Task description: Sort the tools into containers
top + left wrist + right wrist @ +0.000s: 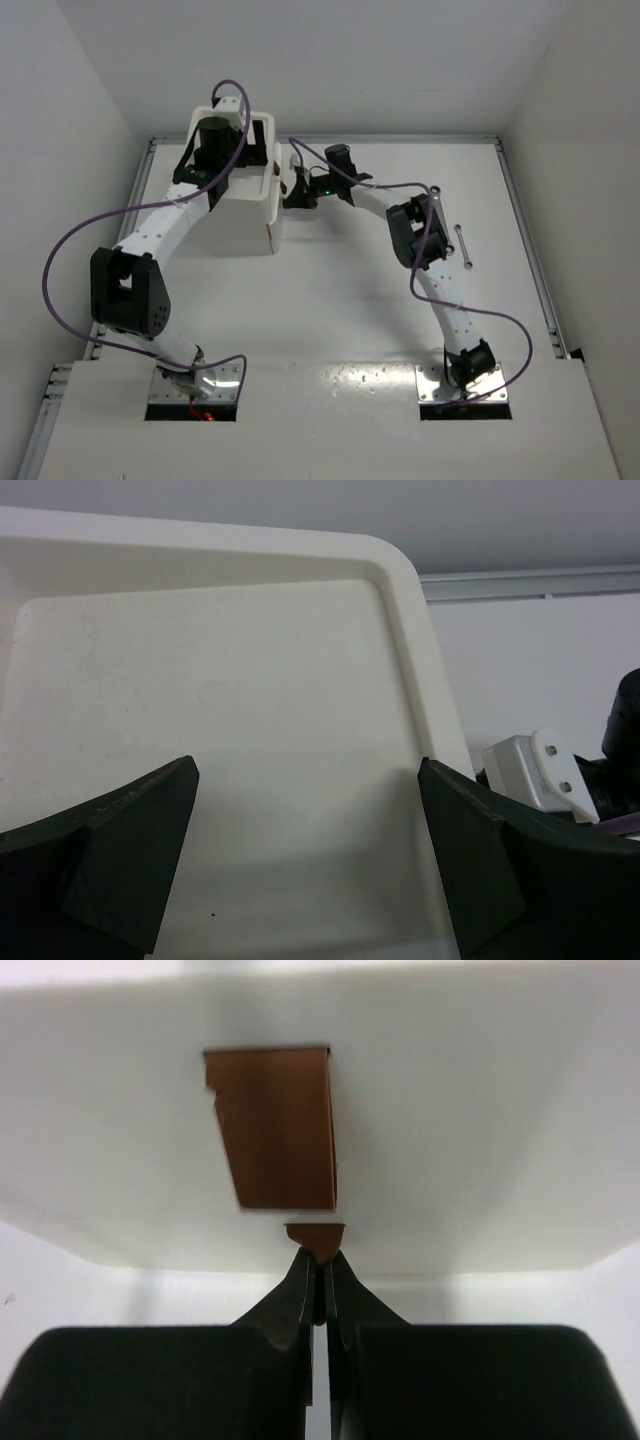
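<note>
The white drawer unit (250, 215) stands at the back left of the table. My left gripper (215, 140) hangs over its shallow top tray (400, 610), open and empty, with its fingers (130, 860) wide apart above the bare tray floor. My right gripper (294, 190) is at the unit's right-hand face, shut on a small dark-red knob (315, 1237) of a drawer front (480, 1140). A second dark-red knob (275, 1125) shows just above it. One silver wrench (462, 246) lies on the table to the right of my right arm. Pliers and screwdrivers are out of view.
A second thin silver piece (437, 195) shows beside my right arm's elbow, partly hidden. The table is walled in white on three sides, with a rail (525, 250) along the right edge. Purple cables loop off both arms.
</note>
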`<action>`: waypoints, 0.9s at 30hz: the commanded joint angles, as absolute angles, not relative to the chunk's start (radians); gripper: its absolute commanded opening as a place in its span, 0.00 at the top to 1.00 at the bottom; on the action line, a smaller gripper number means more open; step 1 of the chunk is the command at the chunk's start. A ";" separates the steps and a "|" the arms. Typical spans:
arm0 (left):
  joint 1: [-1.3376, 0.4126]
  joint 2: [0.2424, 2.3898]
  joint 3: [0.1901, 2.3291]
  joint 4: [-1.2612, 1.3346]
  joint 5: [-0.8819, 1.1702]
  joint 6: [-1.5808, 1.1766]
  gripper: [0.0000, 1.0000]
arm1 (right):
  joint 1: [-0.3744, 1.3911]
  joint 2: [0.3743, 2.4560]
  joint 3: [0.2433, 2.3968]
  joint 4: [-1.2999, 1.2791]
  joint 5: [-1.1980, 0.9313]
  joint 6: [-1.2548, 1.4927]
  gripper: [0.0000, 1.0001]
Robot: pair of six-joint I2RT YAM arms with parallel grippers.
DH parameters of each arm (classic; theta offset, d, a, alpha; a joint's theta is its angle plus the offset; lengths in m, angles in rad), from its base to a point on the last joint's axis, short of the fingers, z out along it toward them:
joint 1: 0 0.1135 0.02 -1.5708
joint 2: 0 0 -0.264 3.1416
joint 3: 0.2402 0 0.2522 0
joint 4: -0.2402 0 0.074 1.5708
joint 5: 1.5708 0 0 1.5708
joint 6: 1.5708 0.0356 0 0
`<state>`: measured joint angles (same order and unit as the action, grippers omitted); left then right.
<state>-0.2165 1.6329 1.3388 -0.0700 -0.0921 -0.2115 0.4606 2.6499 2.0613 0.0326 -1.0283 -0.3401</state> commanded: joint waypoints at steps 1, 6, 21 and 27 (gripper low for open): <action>-0.209 1.750 1.235 -0.483 -0.031 -0.311 0.00 | 0.411 2.536 1.981 0.080 -1.023 -0.359 1.00; -0.209 1.750 1.235 -0.492 -0.040 -0.321 0.00 | 0.348 2.476 1.922 0.069 -1.014 -0.359 1.00; -0.209 1.750 1.226 -0.492 -0.049 -0.311 0.00 | 0.261 2.336 1.729 0.015 -1.023 -0.446 1.00; -0.209 1.750 1.226 -0.492 -0.049 -0.311 0.00 | 0.229 2.283 1.663 -0.020 -1.023 -0.498 1.00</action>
<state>-0.2161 1.6344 1.3346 -0.0685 -0.0929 -0.2192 0.2565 2.3764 1.6794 -0.0418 -1.0065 -0.4248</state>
